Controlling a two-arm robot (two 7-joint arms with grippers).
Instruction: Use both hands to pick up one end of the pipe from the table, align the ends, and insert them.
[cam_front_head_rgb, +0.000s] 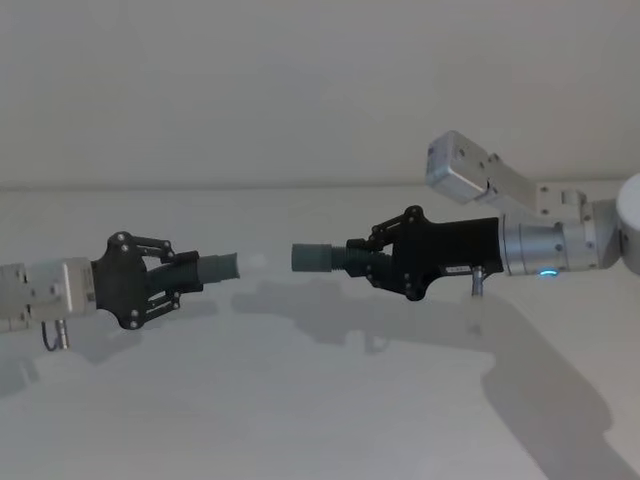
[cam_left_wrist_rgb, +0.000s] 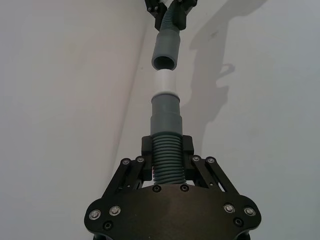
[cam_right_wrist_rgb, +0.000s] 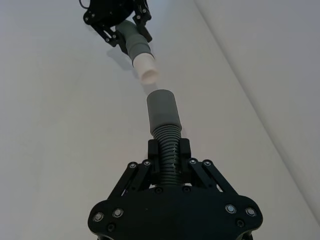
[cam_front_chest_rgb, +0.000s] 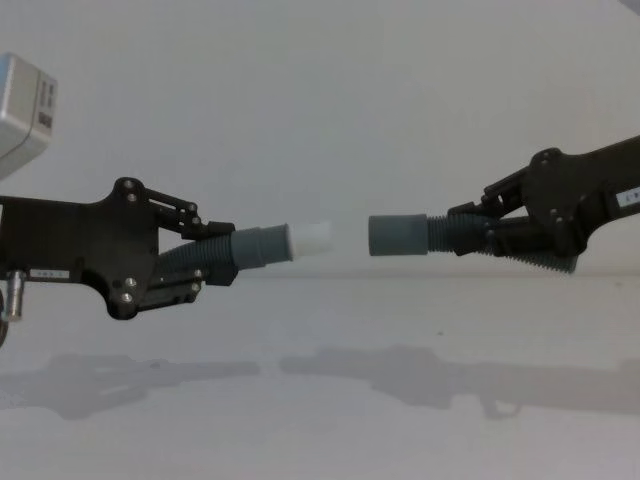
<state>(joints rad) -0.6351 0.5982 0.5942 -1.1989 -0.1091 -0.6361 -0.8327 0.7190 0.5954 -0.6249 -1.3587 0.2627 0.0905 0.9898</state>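
Observation:
Both grippers hold the pipe's ends up above the white table (cam_front_head_rgb: 300, 410), facing each other. My left gripper (cam_front_head_rgb: 190, 277) is shut on the corrugated pipe (cam_left_wrist_rgb: 166, 160) just behind the grey cuff (cam_front_chest_rgb: 262, 246) with the white tip (cam_front_chest_rgb: 312, 238). My right gripper (cam_front_head_rgb: 362, 260) is shut on the corrugated part (cam_right_wrist_rgb: 167, 145) behind the plain open sleeve (cam_front_chest_rgb: 397, 236). A short gap separates the white tip and the sleeve mouth (cam_left_wrist_rgb: 164, 62), which stand roughly level and in line. The pipe's two ends are separate short pieces.
A pale wall (cam_front_head_rgb: 300, 80) rises behind the table's far edge. The arms' shadows (cam_front_head_rgb: 420, 320) fall on the table below and behind the grippers.

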